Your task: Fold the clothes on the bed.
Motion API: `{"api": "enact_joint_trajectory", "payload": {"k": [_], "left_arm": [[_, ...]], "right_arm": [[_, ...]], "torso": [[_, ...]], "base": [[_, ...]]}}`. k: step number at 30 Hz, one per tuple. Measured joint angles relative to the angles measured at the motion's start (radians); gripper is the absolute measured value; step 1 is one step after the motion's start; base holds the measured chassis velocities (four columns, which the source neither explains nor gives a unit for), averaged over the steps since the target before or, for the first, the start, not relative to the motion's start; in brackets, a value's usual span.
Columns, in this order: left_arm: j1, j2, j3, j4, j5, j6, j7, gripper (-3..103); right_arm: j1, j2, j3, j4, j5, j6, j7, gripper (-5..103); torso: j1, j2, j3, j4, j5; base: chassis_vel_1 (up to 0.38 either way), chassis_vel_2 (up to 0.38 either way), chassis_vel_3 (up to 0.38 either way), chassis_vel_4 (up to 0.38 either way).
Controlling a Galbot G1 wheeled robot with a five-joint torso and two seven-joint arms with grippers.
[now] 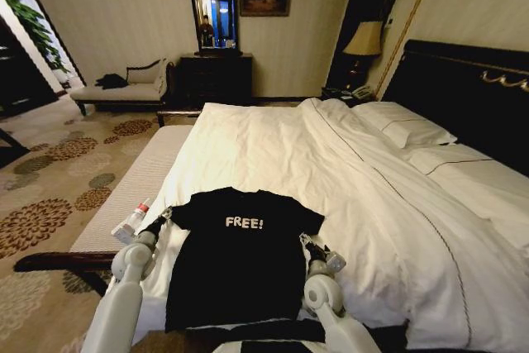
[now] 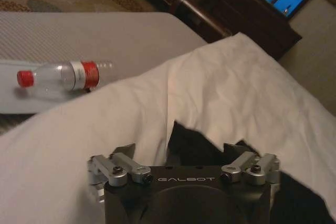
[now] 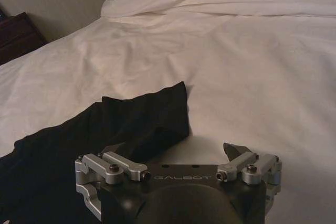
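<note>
Reaching down at the near edge of the bed (image 1: 273, 146), I have both arms low over the T-shirt (image 1: 235, 262) — it lies flat and face up on the white duvet, "FREE!" on the chest, collar toward the far side of the bed, hem toward me. My left gripper (image 1: 163, 219) sits at the shirt's left sleeve, close to the bed's left edge; in the left wrist view its fingers (image 2: 122, 151) are spread apart, with black cloth and a fold of white sheet lying between and ahead of them, nothing pinched. My right gripper (image 1: 307, 243) sits at the right sleeve, on the duvet just beside the shirt's side; the right wrist view shows its fingers (image 3: 234, 150) spread too, the black sleeve (image 3: 157, 111) reaching out in front of the one on the shirt's side, bare white duvet ahead of the other. A clear bottle (image 1: 132, 222) with a red cap and red label lies on its side on the pale bench (image 1: 132, 188) along the bed's left edge, just beside my left gripper — apart from the shirt. Pillows (image 1: 413, 131) rest at the head of the bed, well apart from the shirt.
</note>
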Motion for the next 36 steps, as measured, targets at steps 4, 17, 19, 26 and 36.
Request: {"api": "enact_joint_trajectory", "payload": {"k": [4,17,19,26,36], "left_arm": [[-0.007,-0.025,0.019,0.017,0.014,-0.008,0.004,100],[-0.072,-0.081,0.045,0.063,-0.046,-0.047,0.018,100],[-0.077,-0.079,0.038,0.059,-0.072,-0.056,0.018,100],[-0.032,-0.058,0.01,-0.091,-0.172,-0.056,0.006,100],[0.091,-0.038,-0.07,-0.298,-0.267,-0.054,0.009,100]], "right_arm": [[-0.005,-0.001,0.001,0.002,0.0,0.0,0.001,100],[-0.012,-0.001,-0.001,-0.002,-0.001,0.001,0.004,100],[-0.011,0.001,-0.002,-0.004,-0.002,0.001,0.006,100],[-0.013,0.002,-0.001,-0.005,-0.004,0.001,0.008,100],[-0.017,0.01,-0.004,-0.002,-0.017,0.0,0.011,100]], "torso": [[0.0,0.0,0.0,-0.0001,0.0],[0.0,0.0,0.0,-0.0002,0.0],[0.0,0.0,0.0,-0.0002,0.0],[0.0,0.0,0.0,0.0,-0.0001],[0.0,0.0,0.0,-0.0001,-0.0001]], "base": [[0.0,0.0,0.0,0.0],[0.0,0.0,0.0,0.0],[0.0,0.0,0.0,0.0],[0.0,0.0,0.0,0.0],[0.0,0.0,0.0,0.0]]}}
